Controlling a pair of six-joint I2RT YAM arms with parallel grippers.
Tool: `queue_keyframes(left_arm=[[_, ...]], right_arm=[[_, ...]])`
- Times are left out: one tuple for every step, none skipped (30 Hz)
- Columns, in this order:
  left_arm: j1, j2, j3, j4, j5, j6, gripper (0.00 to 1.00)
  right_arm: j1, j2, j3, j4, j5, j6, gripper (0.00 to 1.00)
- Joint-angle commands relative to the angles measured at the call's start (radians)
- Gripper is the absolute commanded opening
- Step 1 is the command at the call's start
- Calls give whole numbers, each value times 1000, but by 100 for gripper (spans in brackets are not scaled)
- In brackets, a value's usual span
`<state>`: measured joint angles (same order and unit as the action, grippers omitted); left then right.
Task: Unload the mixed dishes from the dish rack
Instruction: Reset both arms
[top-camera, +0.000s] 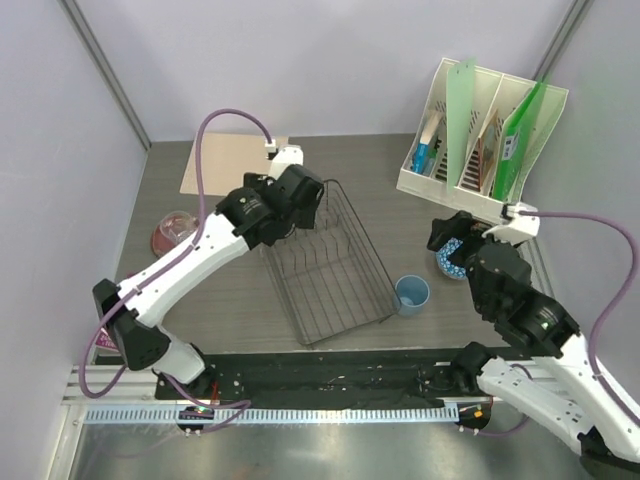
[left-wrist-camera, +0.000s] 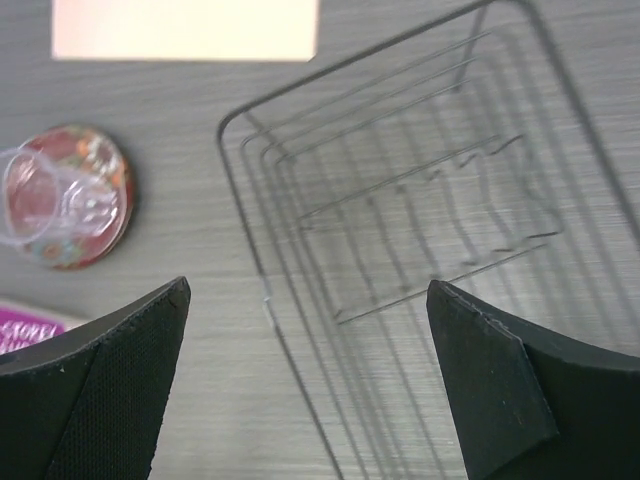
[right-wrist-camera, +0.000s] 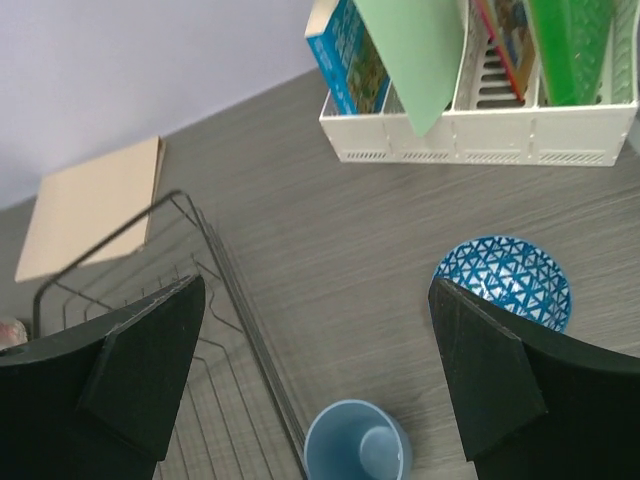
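Both pairs of jaws stand spread wide with nothing between them. The left gripper (left-wrist-camera: 308, 300) hangs over the far end of the dish rack (top-camera: 328, 262), and the right gripper (right-wrist-camera: 315, 295) hangs over the bare worktop (top-camera: 250, 305) between the rack and the bowl.

The rack lies at the middle of the worktop, slightly askew. No dish shows among its wires and prongs, so it looks emptied. All four dishes sit outside it, apparently set down on the side of the arm that reaches them.

- **Plate and tumbler:** Near the left edge lies the dark red plate (left-wrist-camera: 78, 205) with the clear tumbler (left-wrist-camera: 35, 195) resting on it. Whether the glass stands or lies on its side I cannot tell.
- **Cup:** Just beside the rack's near right corner stands the light blue cup (right-wrist-camera: 358, 447), mouth up and empty.
- **Bowl:** Toward the right edge sits the blue-and-white bowl (right-wrist-camera: 505, 283), also upright and empty.

By my reading the unloading is done or all but done, and the open jaws fit arms with nothing left to fetch.

Farther out, a white file holder (right-wrist-camera: 480, 135) at the far right corner carries a green folder (right-wrist-camera: 410, 50) and a blue book (right-wrist-camera: 348, 45) in its compartments. A beige board (top-camera: 222, 165) lies flat by the far edge.
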<state>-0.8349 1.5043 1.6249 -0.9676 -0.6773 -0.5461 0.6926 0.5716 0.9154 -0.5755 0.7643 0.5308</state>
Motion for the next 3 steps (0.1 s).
queue_keyframes(left_arm=[[-3, 7, -31, -94, -122, -100, 100], [-3, -9, -64, -89, -116, -101, 100], [-3, -22, -86, -59, -102, -95, 100]], right_arm=[[4, 51, -35, 95, -77, -2, 100], [4, 62, -38, 104, -83, 4, 100], [4, 69, -39, 112, -89, 8, 100]])
